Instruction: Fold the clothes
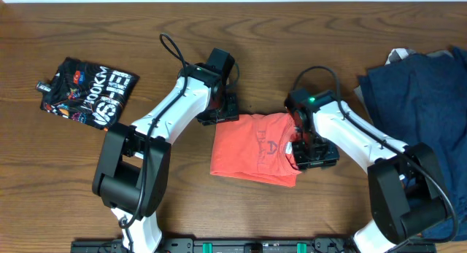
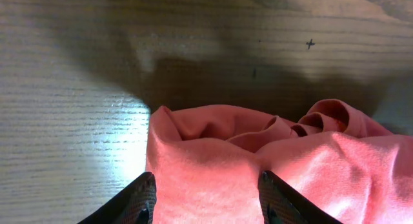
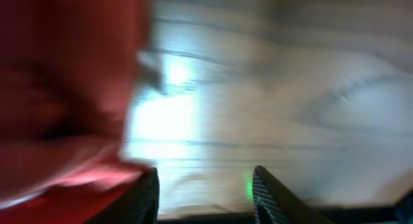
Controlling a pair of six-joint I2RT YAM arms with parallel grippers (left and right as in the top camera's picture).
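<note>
The coral-red T-shirt (image 1: 252, 152) lies folded in a rough square at the table's middle, its small dark print facing up. My left gripper (image 1: 221, 111) sits at the shirt's far left corner. In the left wrist view its jaws (image 2: 206, 179) stand apart, with flat coral fabric (image 2: 310, 159) spanning the gap and rumpled folds just beyond. My right gripper (image 1: 312, 152) is at the shirt's right edge. The right wrist view is blurred: the gripper (image 3: 206, 175) is open over bare wood, with red cloth (image 3: 58, 88) to its left.
A folded black shirt with white lettering (image 1: 89, 92) lies at the far left. A heap of dark navy clothes (image 1: 416, 92) fills the right side and runs off the table's right edge. Bare wood (image 1: 182, 202) shows in front of the red shirt.
</note>
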